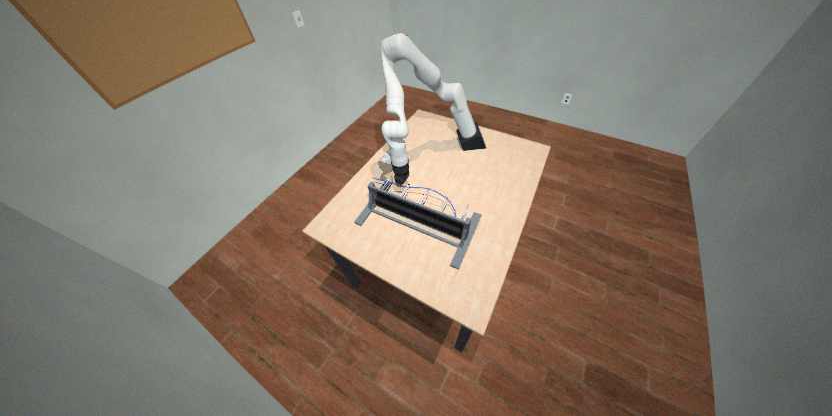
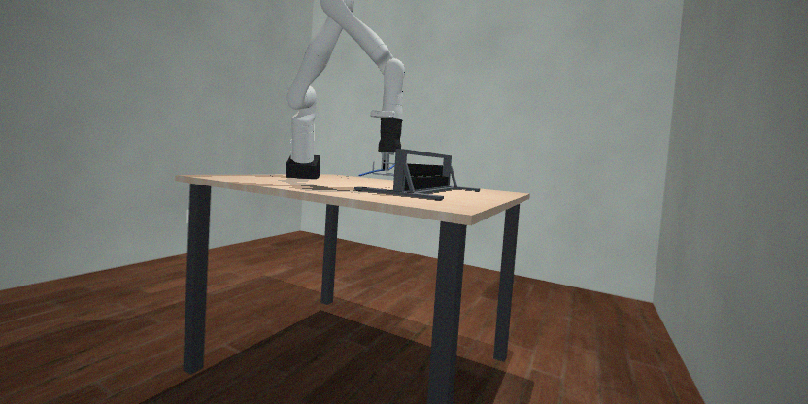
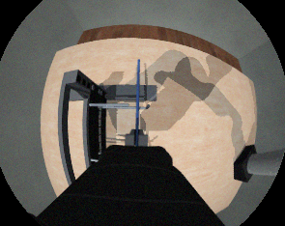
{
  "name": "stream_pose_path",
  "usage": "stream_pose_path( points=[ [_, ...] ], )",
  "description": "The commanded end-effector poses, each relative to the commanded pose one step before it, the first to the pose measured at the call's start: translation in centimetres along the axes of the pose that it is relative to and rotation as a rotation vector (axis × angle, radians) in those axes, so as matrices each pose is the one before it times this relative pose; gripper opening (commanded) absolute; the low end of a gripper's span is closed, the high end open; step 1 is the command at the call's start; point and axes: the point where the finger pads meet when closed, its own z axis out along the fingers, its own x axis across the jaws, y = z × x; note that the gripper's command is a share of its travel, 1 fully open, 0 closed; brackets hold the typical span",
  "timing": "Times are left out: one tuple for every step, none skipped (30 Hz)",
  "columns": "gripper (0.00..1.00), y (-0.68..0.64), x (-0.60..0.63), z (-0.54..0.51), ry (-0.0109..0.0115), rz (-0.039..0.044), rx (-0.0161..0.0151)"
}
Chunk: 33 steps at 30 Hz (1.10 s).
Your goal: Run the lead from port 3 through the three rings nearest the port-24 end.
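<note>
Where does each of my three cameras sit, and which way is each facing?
Top: high in a room corner, looking down on the pale wooden table; whole white arm shows.
Exterior: low, off the table's end, facing the grey metal rack end-on; whole arm.
Wrist: looks down past the black hand, shut on the thin blue lead.
All three share the rack and lead.

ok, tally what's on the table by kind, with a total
Robot arm, gripper shut on the lead: 1
Rack with patch panel: 1
Blue lead: 1
Total: 3
</note>
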Motion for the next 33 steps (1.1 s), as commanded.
stream_pose_path(
  points=[
    [0.0, -0.143, -0.023, 0.0, -0.00072, 0.00148, 0.00178],
    [0.0, 0.0, 0.0, 0.008, 0.0, 0.0, 0.0],
    [0.0, 0.0, 0.0, 0.005, 0.0, 0.0, 0.0],
    [0.0, 0.0, 0.0, 0.003, 0.0, 0.0, 0.0],
    [0.0, 0.0, 0.0, 0.001, 0.0, 0.0, 0.0],
    [0.0, 0.0, 0.0, 0.0, 0.0, 0.0, 0.0],
    [0.0, 0.0, 0.0, 0.0, 0.0, 0.0, 0.0],
    [0.0, 0.0, -0.003, 0.0, 0.0, 0.0, 0.0],
    [0.0, 0.0, -0.008, 0.0, 0.0, 0.0, 0.0],
    [0.0, 0.0, -0.014, 0.0, 0.0, 0.0, 0.0],
    [0.0, 0.0, -0.022, 0.0, 0.0, 0.0, 0.0],
    [0.0, 0.0, -0.032, 0.0, 0.0, 0.0, 0.0],
    [0.0, 0.0, 0.0, 0.0, 0.0, 0.0, 0.0],
    [0.0, 0.0, 0.0, 0.0, 0.0, 0.0, 0.0],
    [0.0, 0.0, -0.042, 0.0, 0.0, 0.0, 0.0],
    [0.0, 0.0, -0.053, 0.0, 0.0, 0.0, 0.0],
    [0.0, 0.0, -0.064, 0.0, 0.0, 0.0, 0.0],
    [0.0, 0.0, -0.076, 0.0, 0.0, 0.0, 0.0],
    [0.0, 0.0, -0.087, 0.0, 0.0, 0.0, 0.0],
    [0.0, 0.0, -0.099, 0.0, 0.0, 0.0, 0.0],
    [0.0, 0.0, -0.11, 0.0, 0.0, 0.0, 0.0],
    [0.0, 0.0, -0.12, 0.0, 0.0, 0.0, 0.0],
    [0.0, 0.0, -0.129, 0.0, 0.0, 0.0, 0.0],
    [0.0, 0.0, -0.138, 0.0, 0.0, 0.0, 0.0],
    [0.0, 0.0, -0.146, 0.0, 0.0, 0.0, 0.0],
    [0.0, 0.0, -0.152, 0.0, 0.0, 0.0, 0.0],
    [0.0, 0.0, -0.158, 0.0, 0.0, 0.0, 0.0],
    [0.0, 0.0, -0.162, 0.0, 0.0, 0.0, 0.0],
    [0.0, 0.0, -0.165, 0.0, 0.00001, 0.0, -0.00001],
    [0.0, 0.0, 0.0, 0.0, 0.0, 0.0, 0.0],
    [0.0, 0.0, 0.0, 0.0, 0.0, 0.0, 0.0],
    [0.0, 0.0, -0.167, 0.0, -0.00001, 0.0, 0.00001],
    [0.0, 0.0, -0.167, 0.0, 0.0, 0.0, 0.0]
  ],
)
